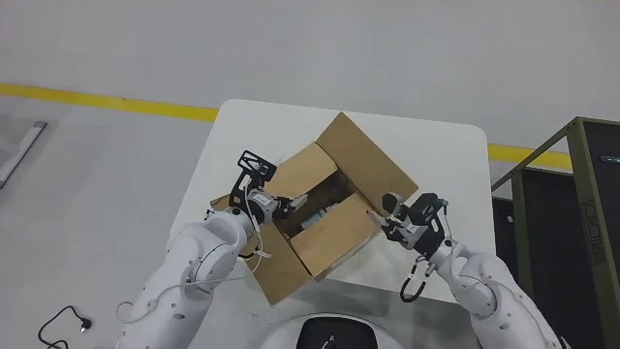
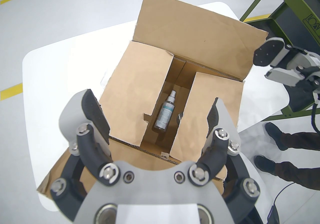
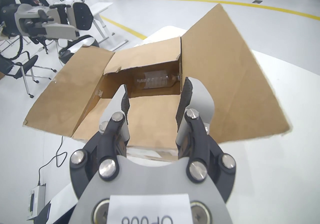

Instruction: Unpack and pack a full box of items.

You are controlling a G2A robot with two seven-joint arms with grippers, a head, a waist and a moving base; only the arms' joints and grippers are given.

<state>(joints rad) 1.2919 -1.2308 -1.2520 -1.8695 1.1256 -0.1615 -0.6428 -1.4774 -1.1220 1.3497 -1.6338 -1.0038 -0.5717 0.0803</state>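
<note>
We see bright, even light, with glare on the white table [image 2: 62, 60]. The box [image 2: 212, 35] is shadowed inside. Both wrist views bow straight lines near their edges.

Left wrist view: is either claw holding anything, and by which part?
Nothing is held. The left claw is open above the inner flaps of the box. The right claw is open over another flap, clamping nothing.

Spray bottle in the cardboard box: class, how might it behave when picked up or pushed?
The spray bottle lies on its side and looks round, so a push would probably roll it. Its smooth, clear body may slip when gripped.
</note>
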